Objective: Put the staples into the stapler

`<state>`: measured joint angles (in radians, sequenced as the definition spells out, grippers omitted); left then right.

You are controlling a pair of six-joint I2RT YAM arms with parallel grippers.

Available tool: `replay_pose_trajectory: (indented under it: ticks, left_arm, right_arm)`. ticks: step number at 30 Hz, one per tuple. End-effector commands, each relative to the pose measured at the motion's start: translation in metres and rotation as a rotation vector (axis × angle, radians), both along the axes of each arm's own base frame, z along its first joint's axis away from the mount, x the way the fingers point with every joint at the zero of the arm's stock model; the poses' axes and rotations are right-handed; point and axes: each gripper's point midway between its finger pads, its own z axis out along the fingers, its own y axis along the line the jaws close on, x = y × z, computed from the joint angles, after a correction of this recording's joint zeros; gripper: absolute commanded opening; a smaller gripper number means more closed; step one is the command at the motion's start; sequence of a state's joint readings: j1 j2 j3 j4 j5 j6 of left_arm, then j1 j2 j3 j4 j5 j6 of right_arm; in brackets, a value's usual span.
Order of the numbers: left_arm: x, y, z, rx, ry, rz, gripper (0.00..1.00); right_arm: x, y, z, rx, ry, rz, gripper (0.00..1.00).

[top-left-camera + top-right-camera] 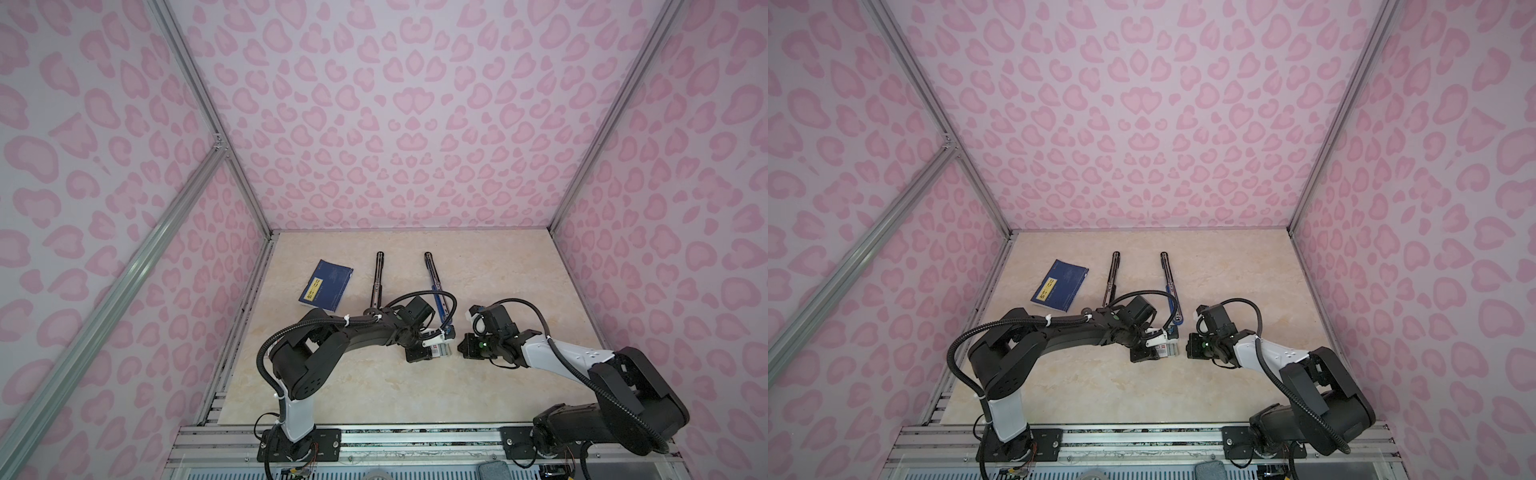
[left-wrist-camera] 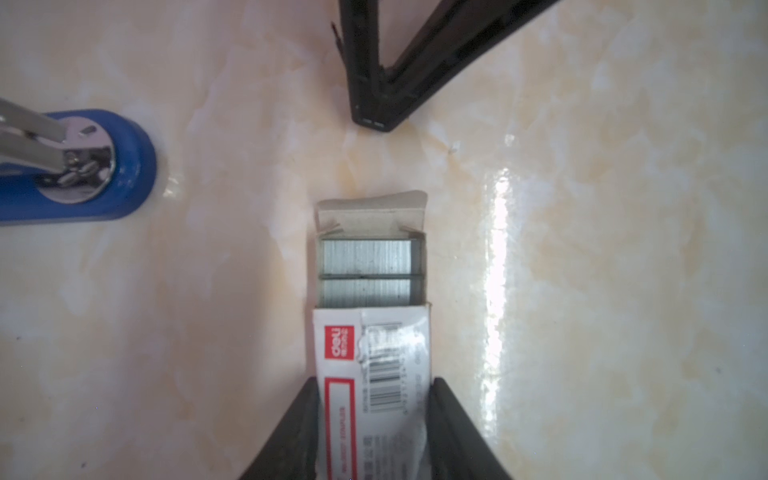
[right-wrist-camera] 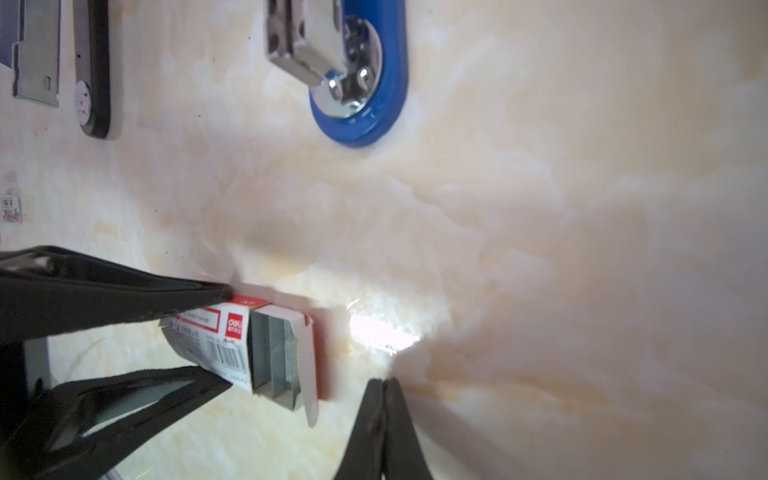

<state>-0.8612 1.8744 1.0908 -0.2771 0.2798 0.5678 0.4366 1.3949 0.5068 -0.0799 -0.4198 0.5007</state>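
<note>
The left gripper (image 2: 374, 380) clamps the box (image 2: 374, 353) by its printed end, leaving the staples (image 2: 365, 270) inside exposed toward the right gripper (image 3: 384, 380). That one is pinched closed and empty, tips beside the opening, probably to tease a strip out.

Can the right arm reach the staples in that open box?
Probably yes. The staples lie bare at the open end of the box, facing the right gripper, nothing between; its jaws are shut, though, and the left gripper holds the box.

Left arm (image 1: 365, 332) bent, reaching toward middle; left gripper (image 2: 374, 382) clamped on box (image 2: 395, 345). Right arm (image 1: 561, 353) reaching inward; right gripper (image 3: 384, 382) closed, empty, tip near left gripper.
</note>
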Motion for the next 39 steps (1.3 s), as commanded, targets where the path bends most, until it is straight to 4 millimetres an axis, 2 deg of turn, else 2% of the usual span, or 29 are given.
replay_pose_trajectory:
  ticks: [1, 2, 4, 6, 10, 14, 24, 34, 39]
  left_arm:
    - [-0.005, 0.01, -0.007, 0.054, 0.028, 0.006, 0.44]
    - [-0.005, 0.009, -0.007, 0.053, 0.028, 0.006, 0.44]
    - [-0.005, 0.009, -0.006, 0.051, 0.028, 0.008, 0.44]
    - [-0.005, 0.009, -0.005, 0.052, 0.026, 0.008, 0.44]
    - [-0.005, 0.009, -0.004, 0.049, 0.026, 0.008, 0.46]
    - [-0.005, 0.009, -0.004, 0.048, 0.028, 0.009, 0.48]
    - [-0.008, 0.013, -0.006, 0.073, 0.025, 0.006, 0.49]
    - [-0.007, 0.019, -0.011, 0.113, 0.008, 0.012, 0.49]
    - [-0.007, 0.02, -0.013, 0.129, 0.005, 0.012, 0.47]
  right_arm:
    - [-0.004, 0.001, -0.004, 0.007, 0.015, 0.007, 0.0]
    - [-0.003, 0.003, -0.002, 0.026, 0.014, 0.006, 0.0]
    - [-0.001, 0.007, 0.003, 0.061, 0.002, -0.003, 0.14]
    - [0.001, 0.01, 0.01, 0.089, -0.018, -0.014, 0.23]
    - [0.004, 0.02, 0.025, 0.163, -0.055, -0.007, 0.29]
    - [0.004, 0.025, 0.022, 0.146, -0.05, 0.012, 0.32]
    - [-0.002, 0.025, 0.001, 0.07, -0.001, 0.033, 0.25]
    - [-0.007, 0.011, -0.013, -0.025, 0.021, 0.033, 0.0]
    - [-0.006, 0.01, -0.011, -0.02, 0.014, 0.03, 0.0]
